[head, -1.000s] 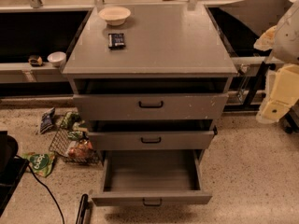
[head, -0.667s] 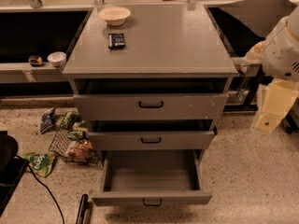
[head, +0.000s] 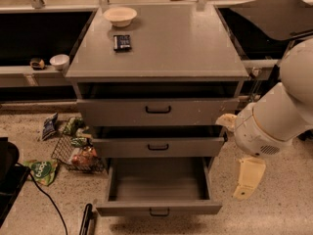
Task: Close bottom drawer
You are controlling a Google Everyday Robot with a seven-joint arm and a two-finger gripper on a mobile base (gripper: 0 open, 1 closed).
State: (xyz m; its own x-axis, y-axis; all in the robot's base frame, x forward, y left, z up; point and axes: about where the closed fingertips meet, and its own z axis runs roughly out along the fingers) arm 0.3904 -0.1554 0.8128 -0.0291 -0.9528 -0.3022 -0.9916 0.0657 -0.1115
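The grey cabinet (head: 156,48) has three drawers, all pulled out. The bottom drawer (head: 159,208) is open the furthest; its inside looks empty and its slim front panel carries a small black handle (head: 159,212). My white arm (head: 274,116) comes in from the right edge. My gripper (head: 248,179), cream-coloured, hangs to the right of the bottom drawer's right side, above the floor and apart from the drawer.
A white bowl (head: 120,15) and a small black object (head: 122,42) lie on the cabinet top. A wire basket (head: 78,153) with snack bags, loose bags (head: 41,170) and a black cable (head: 49,199) lie on the floor at left.
My arm has swung in from the right edge, leftward and downward, nearer the cabinet's right side. The drawers have not moved.
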